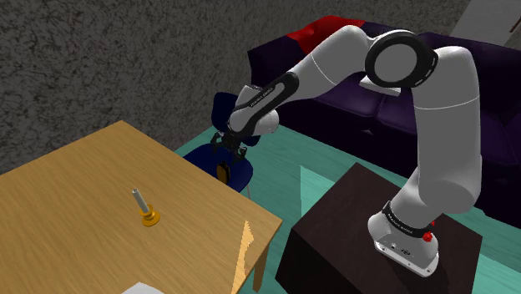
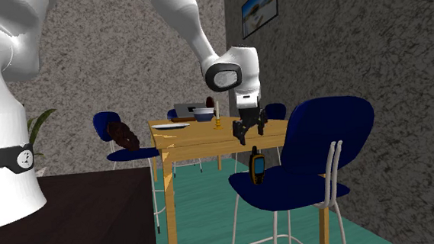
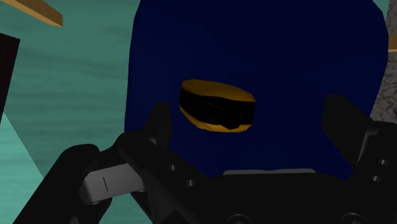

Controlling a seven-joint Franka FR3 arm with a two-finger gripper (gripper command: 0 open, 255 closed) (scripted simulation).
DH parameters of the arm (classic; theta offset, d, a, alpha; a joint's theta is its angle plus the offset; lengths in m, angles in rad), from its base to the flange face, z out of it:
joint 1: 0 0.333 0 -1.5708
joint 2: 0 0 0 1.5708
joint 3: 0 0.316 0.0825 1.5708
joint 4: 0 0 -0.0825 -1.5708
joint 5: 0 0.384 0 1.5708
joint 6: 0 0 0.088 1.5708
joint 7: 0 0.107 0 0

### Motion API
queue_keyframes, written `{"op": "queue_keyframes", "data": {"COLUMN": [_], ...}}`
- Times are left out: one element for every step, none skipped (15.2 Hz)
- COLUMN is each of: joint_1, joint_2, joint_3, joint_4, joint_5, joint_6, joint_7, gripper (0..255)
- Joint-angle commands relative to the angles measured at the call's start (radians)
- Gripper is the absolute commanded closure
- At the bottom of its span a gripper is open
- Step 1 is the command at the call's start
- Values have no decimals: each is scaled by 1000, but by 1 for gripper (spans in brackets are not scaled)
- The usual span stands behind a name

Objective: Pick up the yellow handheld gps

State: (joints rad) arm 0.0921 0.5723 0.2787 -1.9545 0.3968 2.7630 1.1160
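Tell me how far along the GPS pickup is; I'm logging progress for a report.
Done: the gripper hangs above the yellow-and-black GPS, fingers open. In hand: the approach; a gap separates them. Left: descend, close on the GPS and lift it off the blue chair, where it stands upright.

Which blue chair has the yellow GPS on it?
The near blue chair right under the open claw: the yellow handheld GPS stands on its seat. The far blue chair holds a brown object instead.
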Motion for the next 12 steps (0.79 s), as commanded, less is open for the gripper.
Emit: {"op": "queue_keyframes", "data": {"joint_1": [3,3,2,2,1,1,1,1,1,1,1,1], "joint_2": [30,41,53,65,76,83,83,83,82,82,82,82], "joint_3": [1,2,3,5,6,7,7,6,6,6,6,6], "joint_4": [14,16,19,22,25,27,27,27,27,27,27,28], "joint_5": [3,4,5,6,7,7,7,7,7,7,7,7], "joint_6": [19,27,36,44,52,57,57,56,55,55,55,55], "joint_7": [-1,-5,-9,-14,-18,-20,-20,-20,-19,-19,-19,-19], "gripper": [0,0,0,0,0,0,0,255,255,255,255,255]}}
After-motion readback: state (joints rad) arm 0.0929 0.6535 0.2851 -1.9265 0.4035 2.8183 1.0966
